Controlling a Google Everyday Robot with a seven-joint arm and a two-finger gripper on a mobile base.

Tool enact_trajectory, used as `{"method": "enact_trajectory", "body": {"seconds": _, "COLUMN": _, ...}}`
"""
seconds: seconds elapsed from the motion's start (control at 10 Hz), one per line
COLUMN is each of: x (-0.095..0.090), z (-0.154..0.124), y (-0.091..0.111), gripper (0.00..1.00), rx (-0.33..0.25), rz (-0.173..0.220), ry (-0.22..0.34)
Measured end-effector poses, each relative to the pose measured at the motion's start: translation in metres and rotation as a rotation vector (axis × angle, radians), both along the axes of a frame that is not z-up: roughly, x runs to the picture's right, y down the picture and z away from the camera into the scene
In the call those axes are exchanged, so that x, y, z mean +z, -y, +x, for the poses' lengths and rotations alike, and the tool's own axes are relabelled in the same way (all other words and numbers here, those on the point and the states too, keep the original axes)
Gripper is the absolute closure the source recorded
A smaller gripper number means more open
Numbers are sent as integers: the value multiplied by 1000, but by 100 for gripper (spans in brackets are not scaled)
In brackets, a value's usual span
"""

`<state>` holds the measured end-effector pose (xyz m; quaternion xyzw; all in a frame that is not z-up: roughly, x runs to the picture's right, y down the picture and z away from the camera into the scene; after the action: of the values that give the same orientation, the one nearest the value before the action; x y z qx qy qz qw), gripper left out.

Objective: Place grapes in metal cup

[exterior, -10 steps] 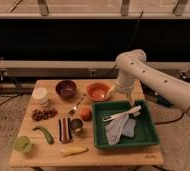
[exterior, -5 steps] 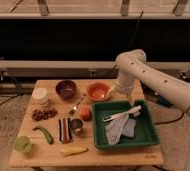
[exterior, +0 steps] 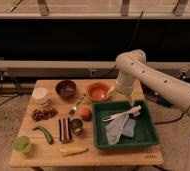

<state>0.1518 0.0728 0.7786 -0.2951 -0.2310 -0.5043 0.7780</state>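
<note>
The grapes (exterior: 43, 114), a small dark reddish-purple bunch, lie on the left of the wooden table (exterior: 138, 155), in front of the white tub. The metal cup (exterior: 77, 125), small and silver-grey, stands near the table's middle, just left of the green tray and in front of the orange-red fruit (exterior: 86, 114). My gripper (exterior: 119, 94) hangs at the end of the white arm, over the far edge of the green tray and beside the orange bowl. It is well to the right of both the grapes and the cup, and I see nothing in it.
A maroon bowl (exterior: 66, 88), a white lidded tub (exterior: 39, 95) and an orange bowl (exterior: 98, 91) stand at the back. A spoon (exterior: 77, 105), a green pepper (exterior: 44, 134), a lime (exterior: 22, 144) and a yellow item (exterior: 74, 150) lie around. The green tray (exterior: 147, 135) holds a cloth and a brush.
</note>
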Motion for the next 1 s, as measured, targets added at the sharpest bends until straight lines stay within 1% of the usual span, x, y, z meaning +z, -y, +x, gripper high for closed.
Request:
{"method": "enact_trajectory", "body": {"seconds": 0.3, "x": 0, "z": 0, "y": 1, "gripper": 20, "rx": -1, "rz": 2, "ry": 0}}
{"method": "enact_trajectory", "body": {"seconds": 0.4, "x": 0, "z": -1, "y": 4, "gripper": 20, "rx": -11, "rz": 7, "ry": 16}}
{"method": "enact_trajectory", "body": {"seconds": 0.6, "x": 2, "z": -20, "y": 7, "gripper": 20, "rx": -43, "rz": 17, "ry": 59}}
{"method": "enact_trajectory", "body": {"seconds": 0.8, "x": 7, "z": -61, "y": 11, "gripper": 20, "rx": -90, "rz": 24, "ry": 117}}
{"method": "enact_trajectory", "body": {"seconds": 1.0, "x": 16, "z": -112, "y": 12, "gripper": 20, "rx": -143, "rz": 27, "ry": 177}}
